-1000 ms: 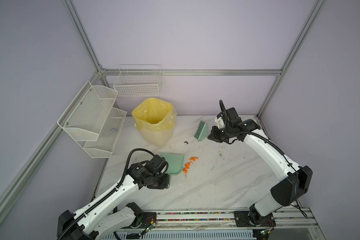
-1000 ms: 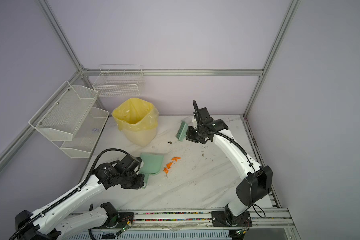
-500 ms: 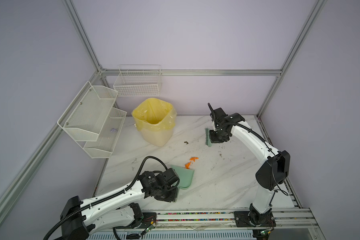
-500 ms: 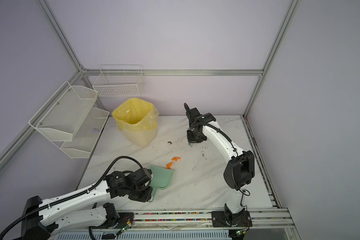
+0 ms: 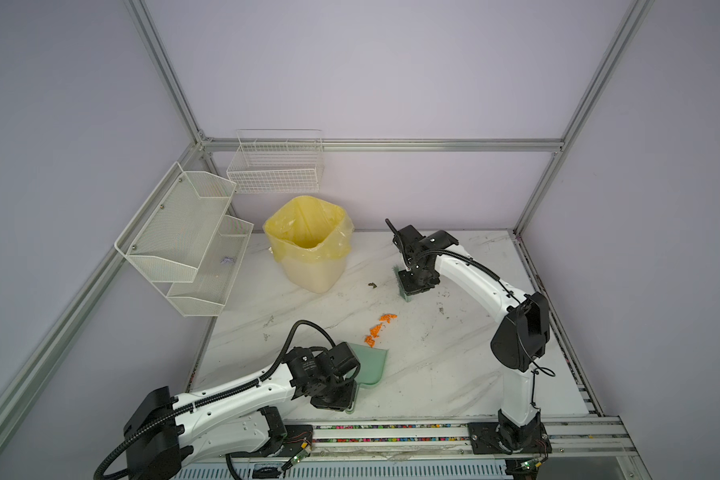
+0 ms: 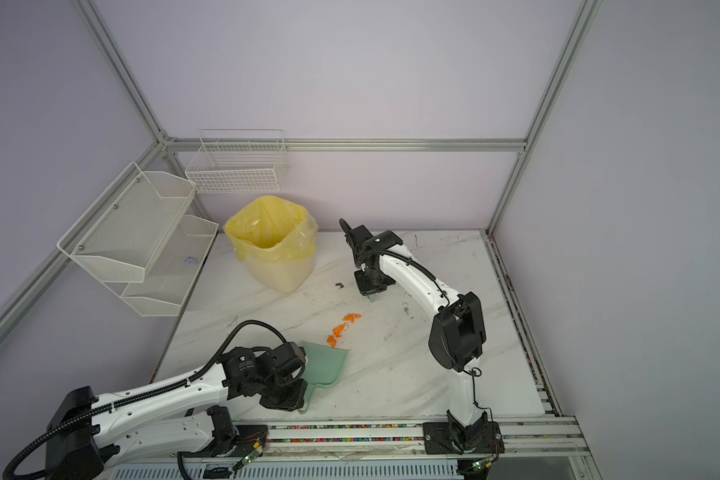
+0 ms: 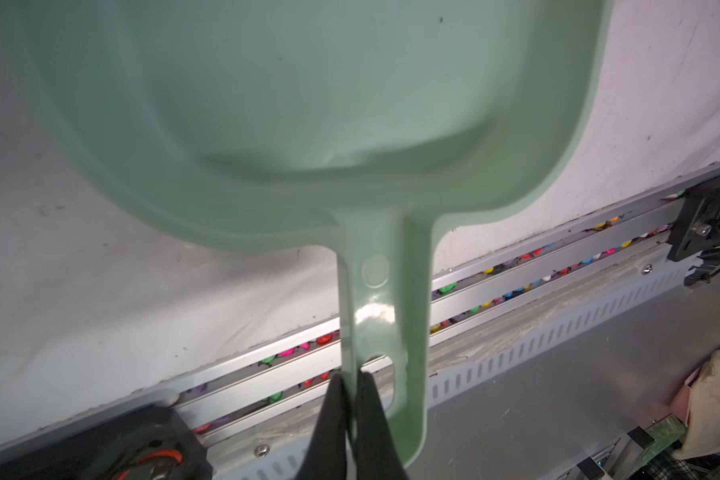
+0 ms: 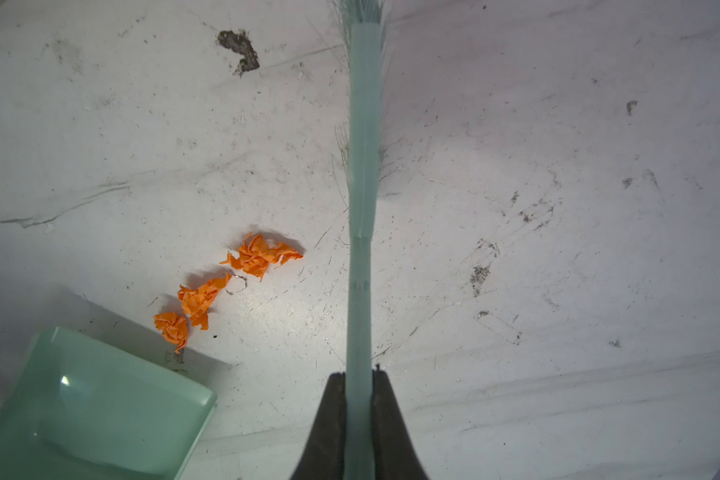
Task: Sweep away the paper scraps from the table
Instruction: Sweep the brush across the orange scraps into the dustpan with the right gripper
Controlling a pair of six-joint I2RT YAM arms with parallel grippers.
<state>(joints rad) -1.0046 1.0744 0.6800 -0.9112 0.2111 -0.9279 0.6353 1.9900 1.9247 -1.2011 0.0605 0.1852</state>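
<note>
Sweeping not finished: right gripper (image 8: 358,376) squeezed brush (image 8: 364,166), left gripper (image 7: 352,378) squeezed dustpan (image 7: 308,104) handle. Three orange paper scraps (image 8: 196,297) lay on table (image 8: 558,291) near brush fingers, just outside empty dustpan.

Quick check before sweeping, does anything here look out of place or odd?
Yes. A lavender paper wad lies in the lower mesh shelf, not on the table with the orange scraps. A dark smudge also stains the table near the yellow-lined bin.
</note>
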